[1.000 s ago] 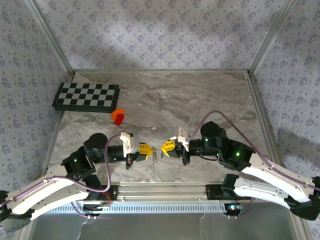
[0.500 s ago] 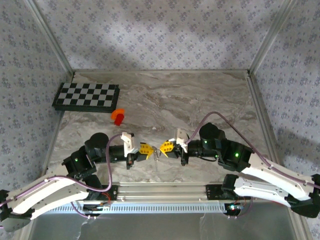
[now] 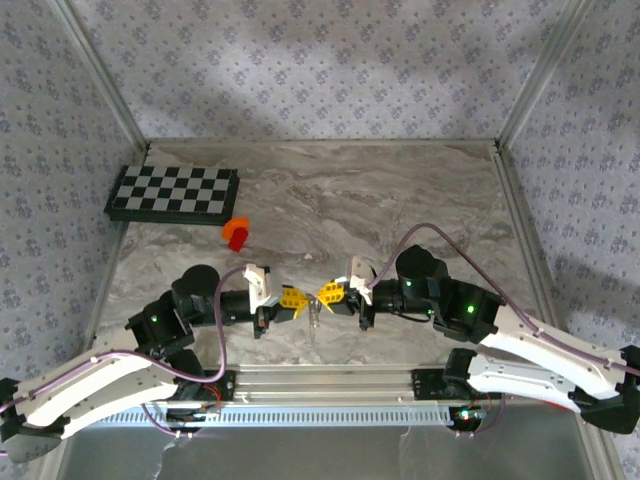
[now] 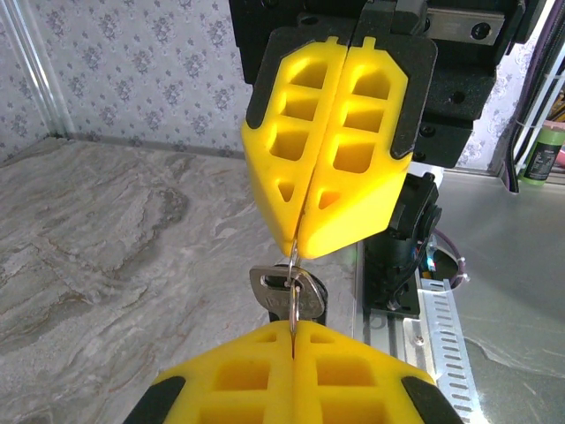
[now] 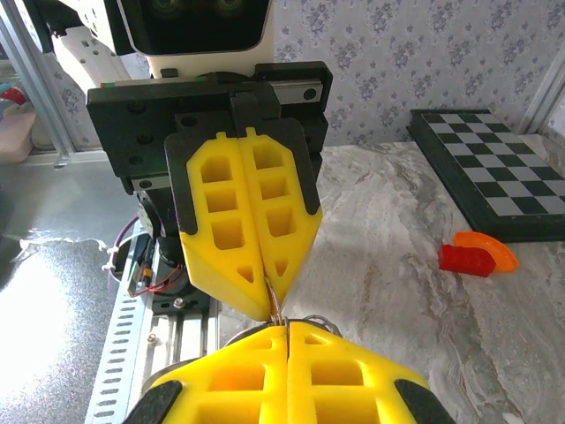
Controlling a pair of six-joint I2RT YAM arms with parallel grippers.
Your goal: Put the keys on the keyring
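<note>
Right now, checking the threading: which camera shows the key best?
Left wrist: the key hangs close and sharp against the keyring. Right wrist gives a thin metal sliver, top external a tiny glint.

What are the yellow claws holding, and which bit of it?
The left gripper pinches the keyring and the right gripper a key, each in shut jaws. A key sits beside the ring.
</note>
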